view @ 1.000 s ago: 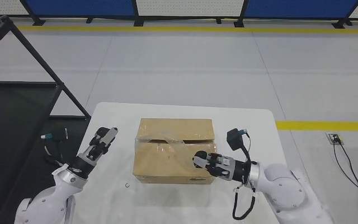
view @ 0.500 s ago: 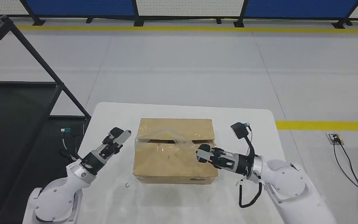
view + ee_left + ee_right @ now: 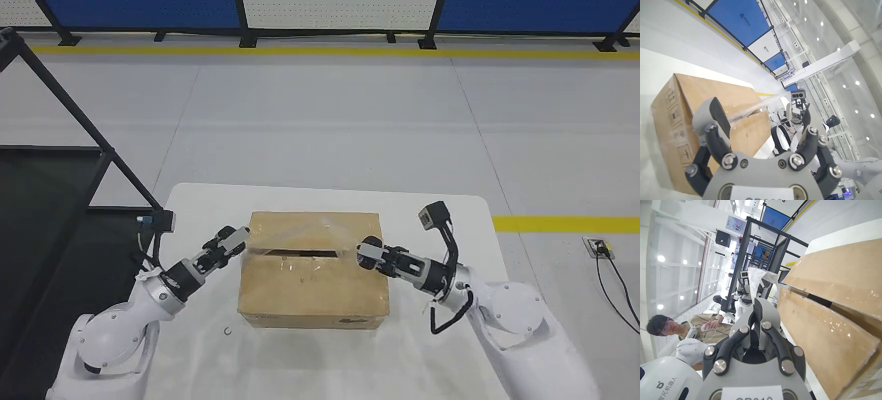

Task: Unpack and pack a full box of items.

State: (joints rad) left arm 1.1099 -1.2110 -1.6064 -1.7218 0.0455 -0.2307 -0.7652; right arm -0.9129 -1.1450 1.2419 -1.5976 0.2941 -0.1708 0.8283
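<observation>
My left gripper (image 3: 233, 241) hangs, fingers apart, at the left end of the box (image 3: 313, 285), mid-tabletop (image 3: 430, 215). The tape (image 3: 757, 105) runs along the lid's length to my right gripper (image 3: 368, 251), which is clamped on its free end.

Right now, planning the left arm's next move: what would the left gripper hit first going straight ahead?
Likely the cardboard box, near its top edge by the clear tape strip; depth is unclear.
</observation>
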